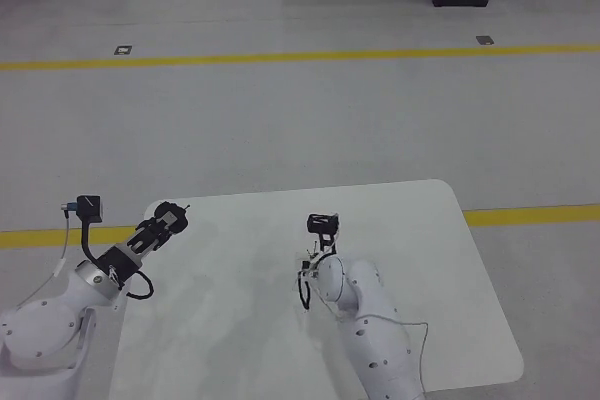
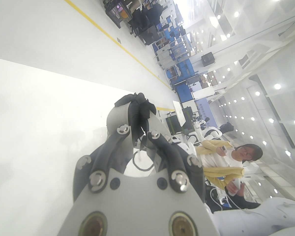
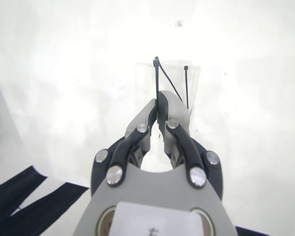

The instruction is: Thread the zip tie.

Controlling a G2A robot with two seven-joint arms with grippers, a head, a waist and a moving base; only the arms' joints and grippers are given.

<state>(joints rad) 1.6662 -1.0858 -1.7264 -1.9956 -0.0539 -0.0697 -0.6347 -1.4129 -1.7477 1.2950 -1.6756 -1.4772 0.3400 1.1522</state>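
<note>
Right gripper (image 3: 157,106): it is pointing down at the table, with its two fingers pressing together on the strap of a black zip tie. In the top view it is hanging over the middle of the table.
Zip tie (image 3: 157,84): it is sticking straight out from the right gripper's fingertips and ending in its head (image 3: 156,61). A thinner strand is running back from the head at a slant, passing beside one finger. Whether that strand is going through the head cannot be told.
Clear holder (image 3: 143,82): a see-through rectangular piece is sitting on the table directly behind the held tie, as the right wrist view is showing it.
Second zip tie (image 3: 186,84): it is running straight along the holder, just beside the held tie and apart from the gripper. Whether it is lying on the holder or standing in it cannot be told.
Left gripper (image 2: 137,110): its fingers are pressing flat against each other, the black-covered tips are touching, and nothing is showing between them. In the top view it is hovering at the table's left edge, well apart from the right gripper.
Table (image 1: 430,260): a white top with rounded corners is carrying the holder, and a small dark speck (image 3: 179,23) is lying farther out on it.
Floor: a yellow line (image 1: 280,57) is running across beyond the table.
</note>
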